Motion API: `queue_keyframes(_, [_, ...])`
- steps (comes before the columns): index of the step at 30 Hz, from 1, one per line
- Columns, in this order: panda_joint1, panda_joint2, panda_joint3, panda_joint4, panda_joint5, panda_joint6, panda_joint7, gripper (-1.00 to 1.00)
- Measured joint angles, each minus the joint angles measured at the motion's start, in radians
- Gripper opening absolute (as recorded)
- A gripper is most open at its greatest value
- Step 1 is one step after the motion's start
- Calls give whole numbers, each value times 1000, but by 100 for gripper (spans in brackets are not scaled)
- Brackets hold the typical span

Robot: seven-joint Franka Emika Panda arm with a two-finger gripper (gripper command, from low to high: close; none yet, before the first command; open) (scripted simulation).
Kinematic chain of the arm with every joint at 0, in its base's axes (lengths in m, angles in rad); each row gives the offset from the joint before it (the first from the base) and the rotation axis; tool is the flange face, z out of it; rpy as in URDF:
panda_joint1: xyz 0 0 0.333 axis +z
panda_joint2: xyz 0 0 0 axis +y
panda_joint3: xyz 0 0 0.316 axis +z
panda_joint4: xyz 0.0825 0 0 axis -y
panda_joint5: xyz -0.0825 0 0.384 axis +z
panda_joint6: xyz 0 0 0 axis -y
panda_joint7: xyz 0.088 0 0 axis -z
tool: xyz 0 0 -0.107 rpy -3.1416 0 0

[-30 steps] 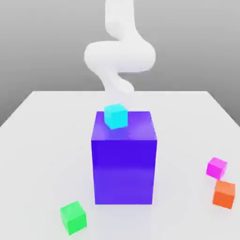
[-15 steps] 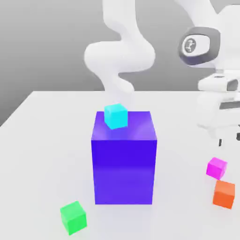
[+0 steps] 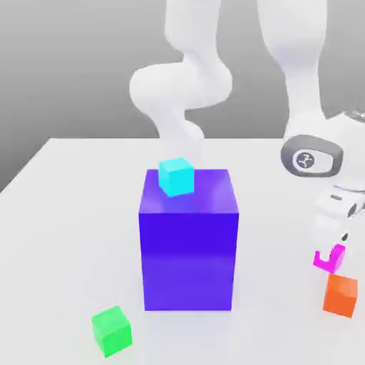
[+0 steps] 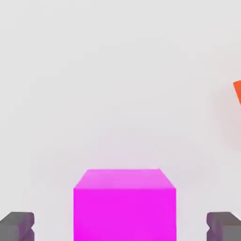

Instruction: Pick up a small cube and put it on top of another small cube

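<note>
The small magenta-pink cube (image 3: 323,261) sits on the white table (image 3: 71,214) at the exterior view's right, partly covered by my hand. My gripper (image 3: 335,248) is lowered over it and open. In the hand view the cube (image 4: 124,204) lies between the two grey fingertips (image 4: 18,225), with a gap on each side and nothing touching it. A small cyan cube (image 3: 176,176) rests on top of the big blue-purple block (image 3: 189,239) in the middle of the table.
An orange small cube (image 3: 341,295) stands close to the magenta one, just nearer the camera; its corner (image 4: 237,92) shows in the hand view. A green small cube (image 3: 112,331) lies at the front left. The tall block stands left of my hand.
My hand has come into view on the exterior view's right and dropped from above the table down around the magenta cube. The cubes have not moved.
</note>
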Motion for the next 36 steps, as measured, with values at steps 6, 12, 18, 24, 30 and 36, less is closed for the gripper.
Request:
queue_keyframes(6, [15,12,-18,3,-16,10,13,-100])
queue_keyframes(12, [-82,-70,102,-20,92,-47,-70,-100])
queue_keyframes(18, [-168,-205,240,-57,299,-136,-237,-100])
queue_keyframes(24, [-333,-226,106,7,383,-207,-246,-100])
queue_keyframes(30, [-520,-248,-76,51,452,-267,-177,-100])
queue_keyframes(36, [-751,-262,-239,90,517,-315,-89,-100])
